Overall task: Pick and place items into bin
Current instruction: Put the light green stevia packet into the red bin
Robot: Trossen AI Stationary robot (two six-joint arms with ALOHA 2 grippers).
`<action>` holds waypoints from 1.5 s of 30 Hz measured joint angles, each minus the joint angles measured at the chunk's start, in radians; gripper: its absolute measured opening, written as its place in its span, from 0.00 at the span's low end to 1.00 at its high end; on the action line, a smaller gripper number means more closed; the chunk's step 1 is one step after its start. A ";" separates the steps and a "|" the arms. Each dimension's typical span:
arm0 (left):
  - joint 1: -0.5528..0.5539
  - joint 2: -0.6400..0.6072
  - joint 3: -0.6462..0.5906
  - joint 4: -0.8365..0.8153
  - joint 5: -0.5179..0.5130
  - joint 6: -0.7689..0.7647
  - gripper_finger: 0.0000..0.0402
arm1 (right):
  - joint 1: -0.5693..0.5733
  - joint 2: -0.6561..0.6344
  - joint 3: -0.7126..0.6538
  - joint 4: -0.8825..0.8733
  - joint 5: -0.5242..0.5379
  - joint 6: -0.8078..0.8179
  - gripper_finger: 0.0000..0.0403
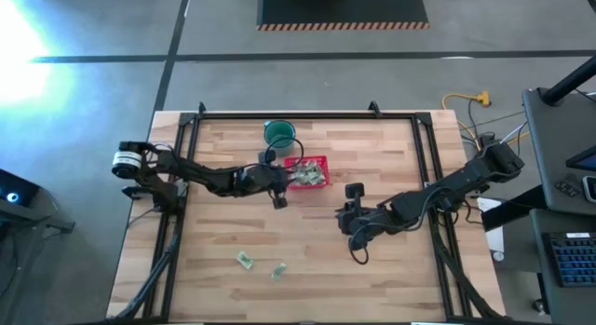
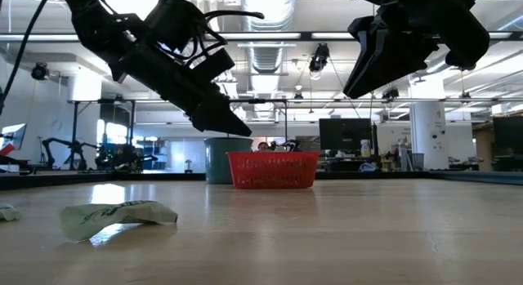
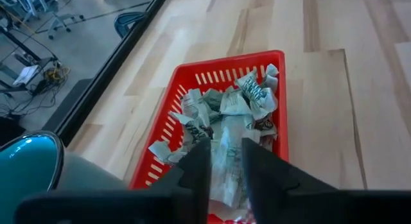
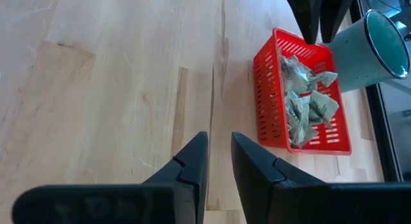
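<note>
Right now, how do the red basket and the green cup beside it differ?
The red basket is rectangular with slotted, see-through sides; the green cup is round with solid walls. The basket is piled with crinkled green-and-white wrapped pieces, while what shows of the cup's inside looks bare. The left gripper is at the basket's edge, not at the cup. Both stand upright, close together on the wooden table.

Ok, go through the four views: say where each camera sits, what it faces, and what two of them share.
High view: overhead, straight down on the table; both arms show.
Low view: table height, facing the room; left pincer and right pincer hang above.
Left wrist view: over the red basket, its own fingers showing.
Right wrist view: over bare wood, its own fingers showing.
Both wrist views share the basket and wrapped pieces.
</note>
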 joint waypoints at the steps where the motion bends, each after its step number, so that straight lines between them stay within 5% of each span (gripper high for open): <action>1: 0.000 0.000 0.000 0.000 -0.002 0.000 0.19 | 0.000 0.000 0.000 0.000 0.000 0.000 0.15; 7: -0.001 -0.010 0.000 -0.005 -0.027 -0.004 0.32 | 0.000 0.000 -0.002 0.000 0.000 0.000 0.16; 14: -0.051 -0.079 -0.001 -0.135 0.014 -0.015 0.34 | 0.000 0.000 -0.005 0.018 -0.005 0.033 0.15; 22: -0.183 -0.226 -0.028 -0.410 0.057 -0.098 0.34 | 0.001 0.000 -0.031 0.249 -0.244 -0.081 0.17; 28: -0.329 -0.310 -0.038 -0.568 0.169 -0.183 0.34 | 0.000 0.000 -0.033 0.271 -0.261 -0.105 0.18; 38: -0.557 -0.270 -0.039 -0.646 0.249 -0.345 0.34 | 0.000 0.000 -0.034 0.269 -0.261 -0.105 0.15; 45: -0.622 -0.216 -0.039 -0.640 0.284 -0.454 0.34 | 0.000 0.000 -0.034 0.268 -0.260 -0.105 0.16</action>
